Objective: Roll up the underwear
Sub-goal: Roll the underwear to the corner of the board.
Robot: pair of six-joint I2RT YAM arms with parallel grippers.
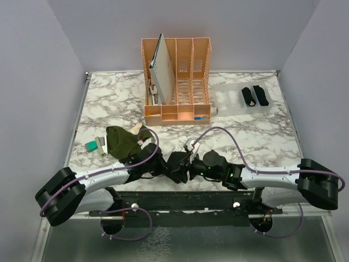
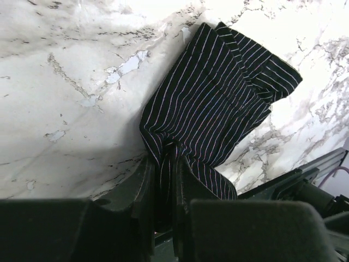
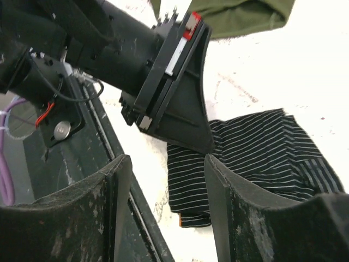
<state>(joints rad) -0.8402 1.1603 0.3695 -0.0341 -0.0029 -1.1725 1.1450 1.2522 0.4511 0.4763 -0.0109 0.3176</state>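
Rolling hasn't really started: your left tool (image 2: 163,159) pinches an edge of the striped underwear (image 2: 218,103), right tool (image 3: 166,161) spread, empty. Next probably wants it flattened on the counter (image 2: 65,82).

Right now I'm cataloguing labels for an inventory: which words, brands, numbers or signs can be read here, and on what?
No text can be read in any view.
White and red strip on the left claw: no characters can be made out.
Small orange tab at the edge of the striped underwear: too small to read.
Grey panel in the orange organizer: no print shows.
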